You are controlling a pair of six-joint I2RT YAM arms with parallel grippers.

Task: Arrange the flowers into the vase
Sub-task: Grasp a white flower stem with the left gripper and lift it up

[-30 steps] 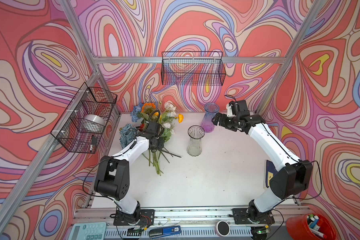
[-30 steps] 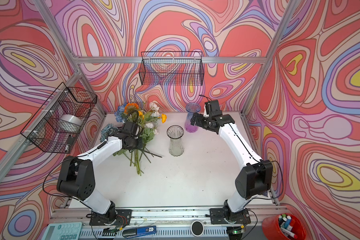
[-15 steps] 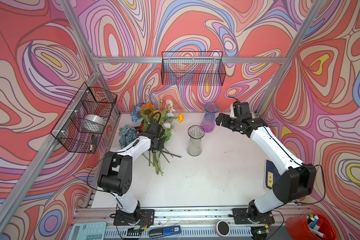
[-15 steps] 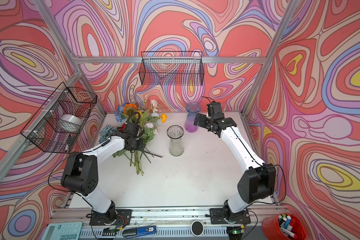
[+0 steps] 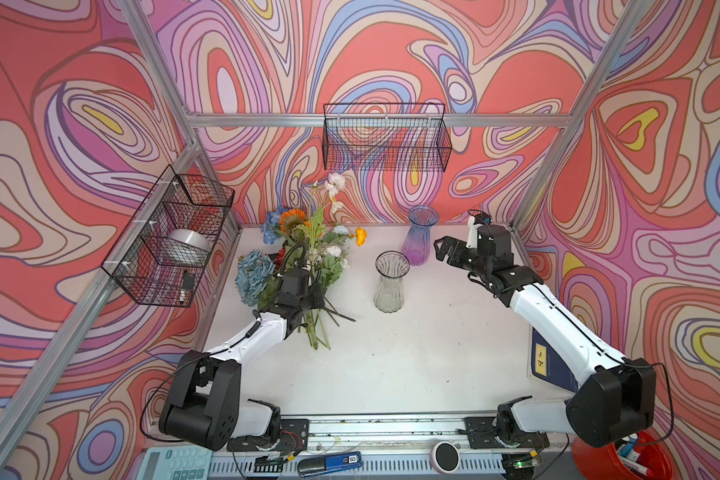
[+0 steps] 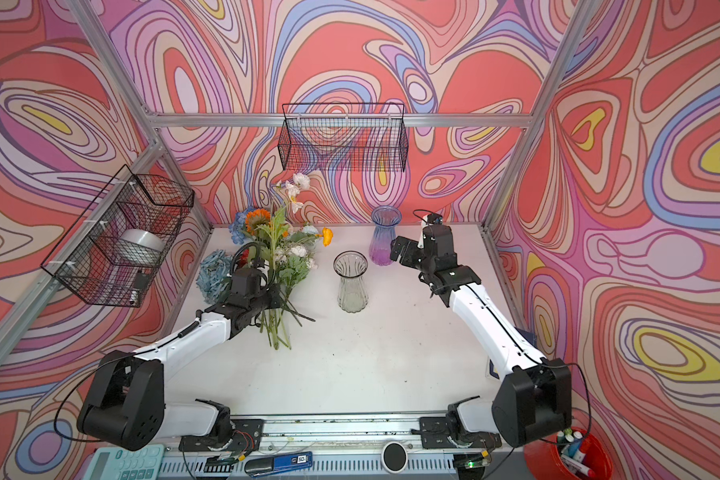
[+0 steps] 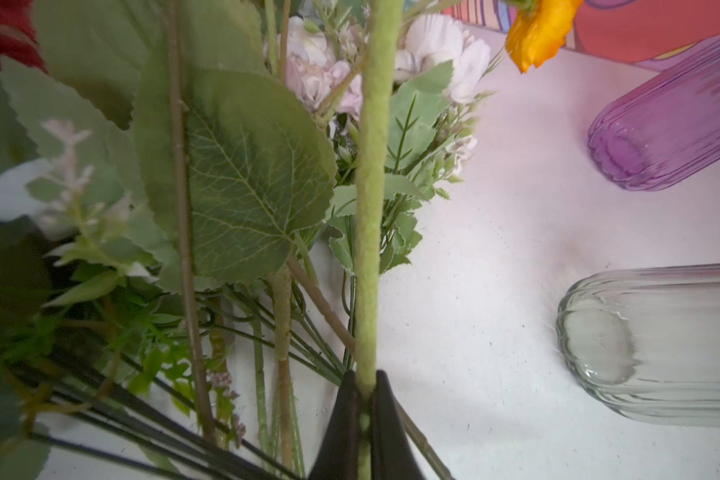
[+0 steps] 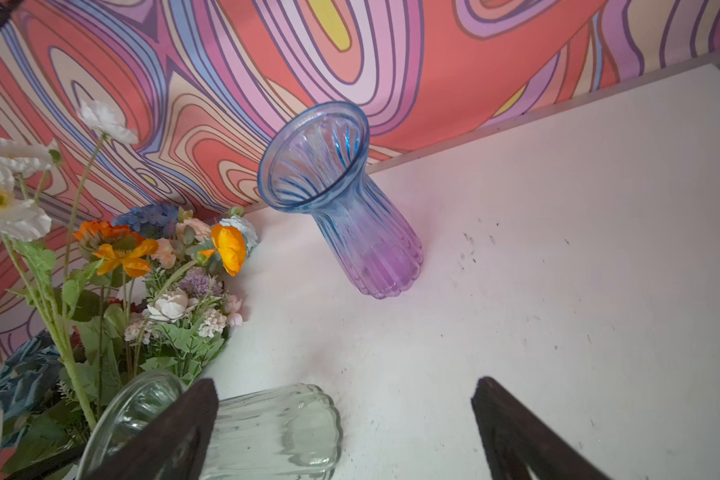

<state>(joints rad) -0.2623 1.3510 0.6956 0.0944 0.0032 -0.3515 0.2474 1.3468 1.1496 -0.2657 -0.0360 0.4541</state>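
White table, swirl walls | left hand clamps flower stem | right hand apart

A robotics lab cell is shown — a white table is enclosed by aluminium frame bars and swirl-printed wall panels. A left arm and a right arm are mounted on a rail at the table's front edge, and wire baskets are hung above its back and side.

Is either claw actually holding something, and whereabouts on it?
The left gripper pinches one fuzzy green stem on its lower part, well below the flower head. The right gripper is open and holds nothing.
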